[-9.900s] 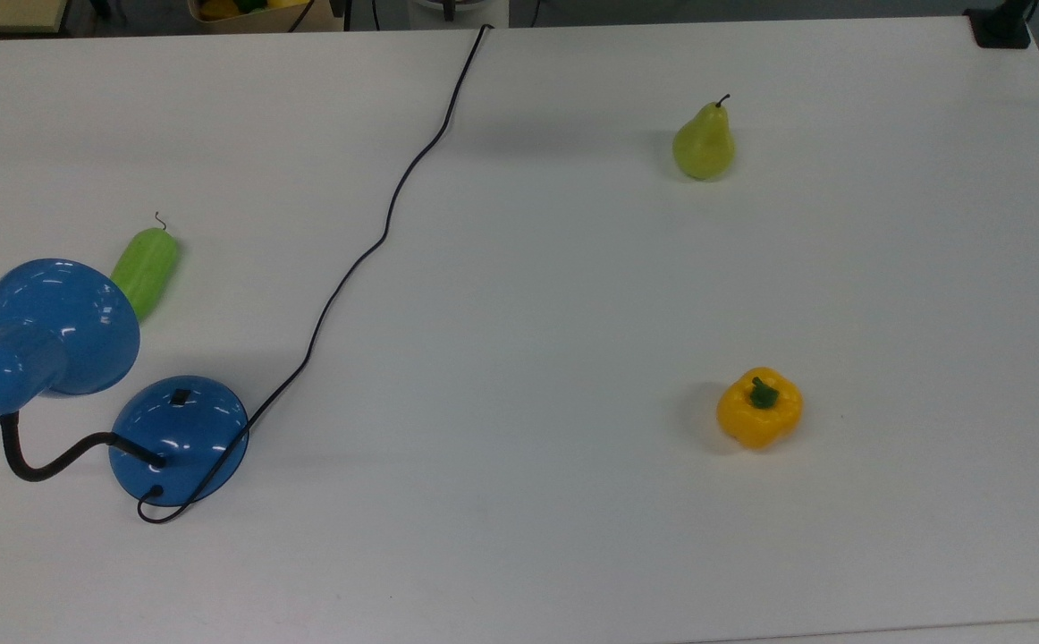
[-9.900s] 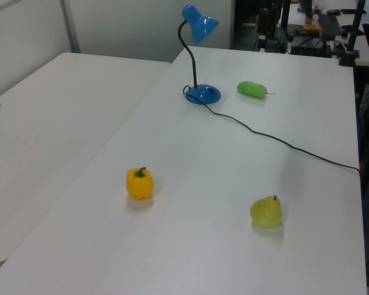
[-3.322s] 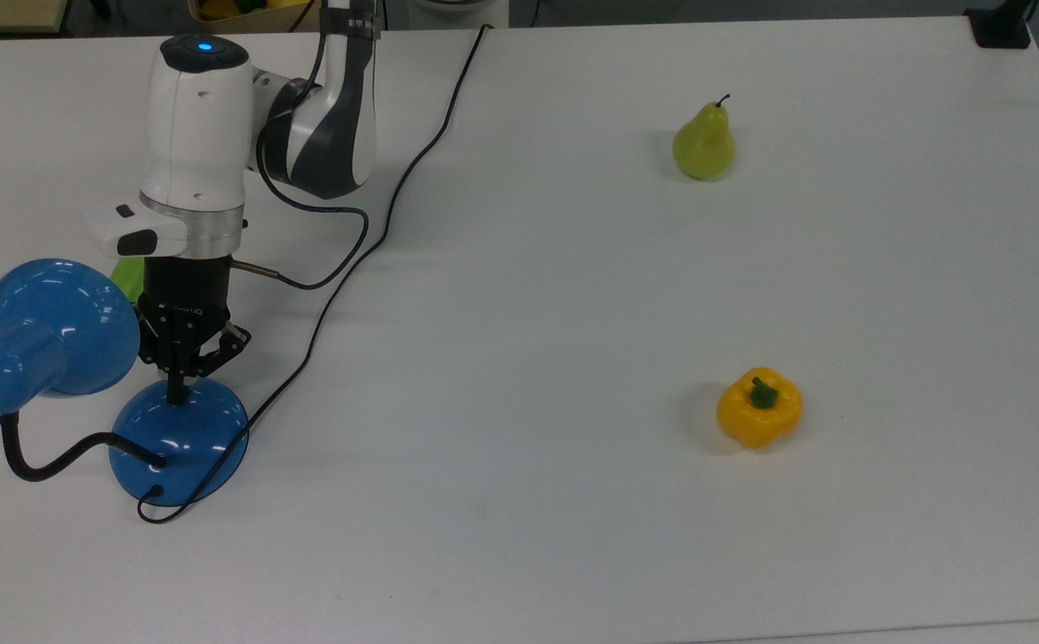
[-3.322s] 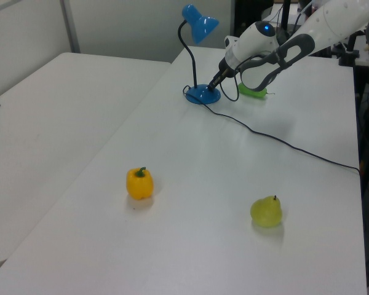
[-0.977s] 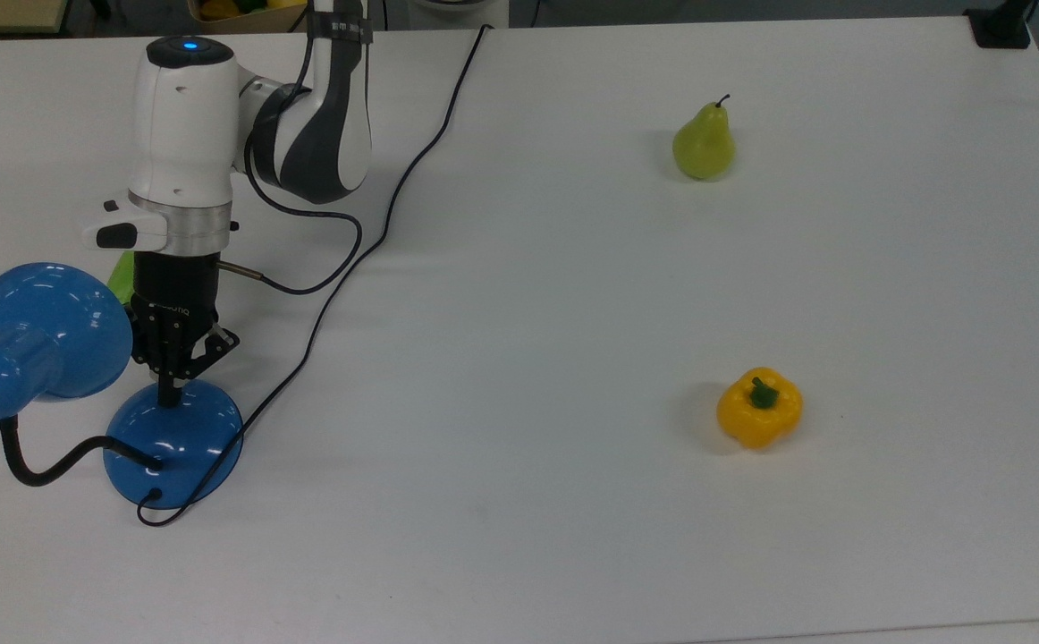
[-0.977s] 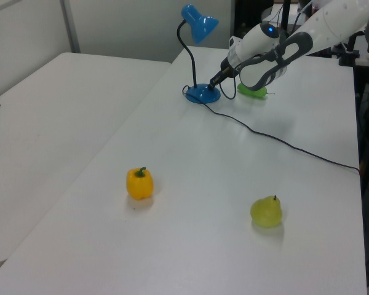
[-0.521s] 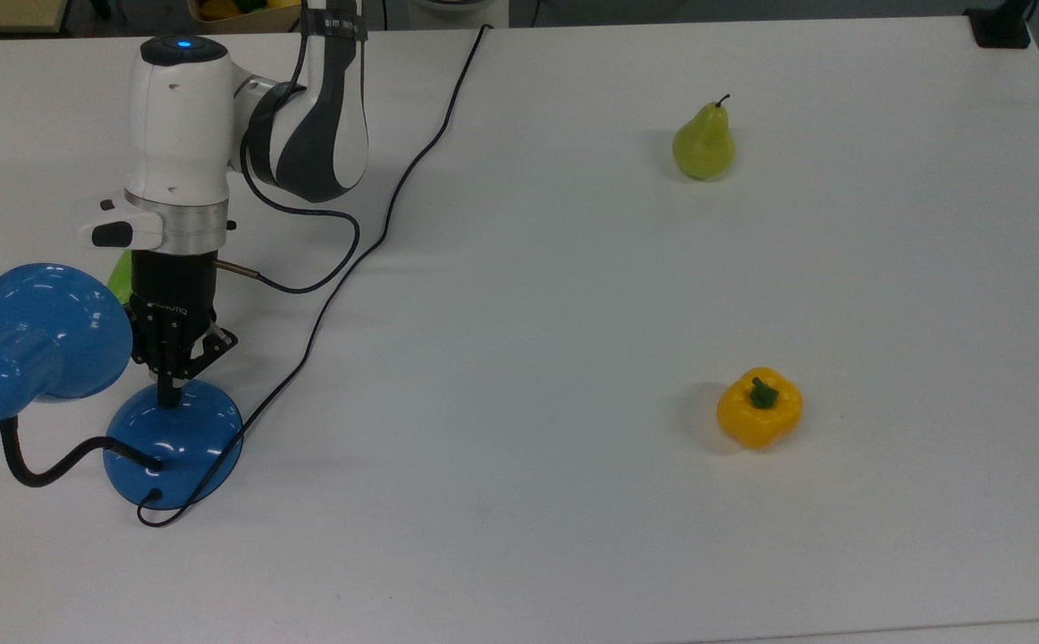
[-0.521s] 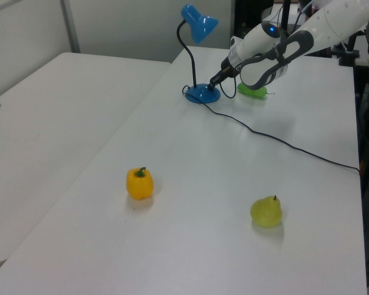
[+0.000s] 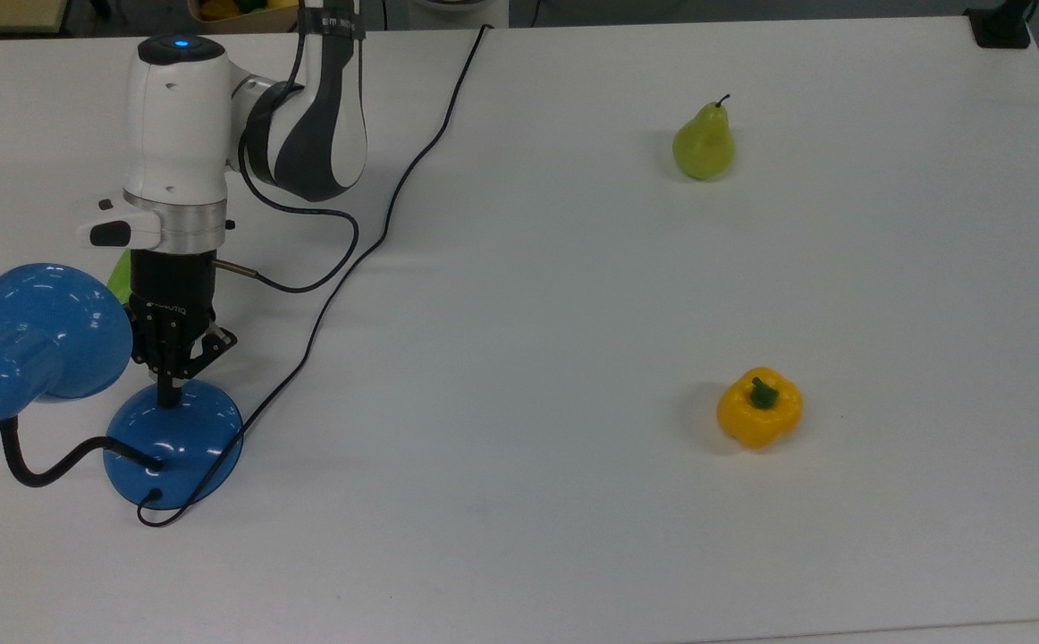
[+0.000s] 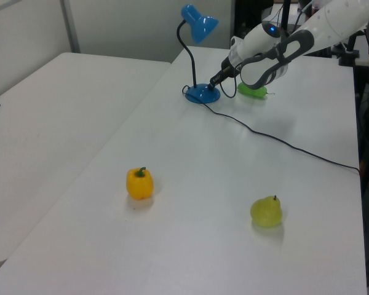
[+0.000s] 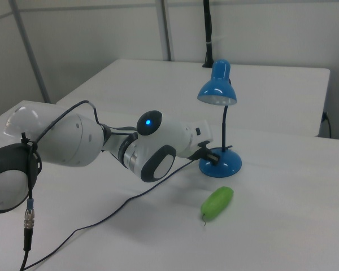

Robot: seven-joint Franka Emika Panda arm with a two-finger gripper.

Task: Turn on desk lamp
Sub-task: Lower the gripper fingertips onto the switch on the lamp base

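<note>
With its fingers (image 9: pixel 164 391) pinched together (holding nothing), the gripper (image 9: pixel 164 400) is pressing on the desk lamp (image 9: pixel 173 443) base, so the push should be going down at a slant onto the switch without sliding the base across the table (image 9: pixel 573 313)

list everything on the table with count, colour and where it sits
desk lamp: 1, glossy blue with black gooseneck, at the top view's left edge, round base on the table
lamp cord: 1, black, runs from the base to the table's far edge in the top view
cucumber: 1, green, lying beside the lamp base
pear: 1, green, upright, top view's upper right
bell pepper: 1, yellow with green stem, top view's lower right
table: 1, white, under everything
end effector: 1, black, shut, tip down on the lamp base
robot arm: 1, white and grey, above the lamp base
</note>
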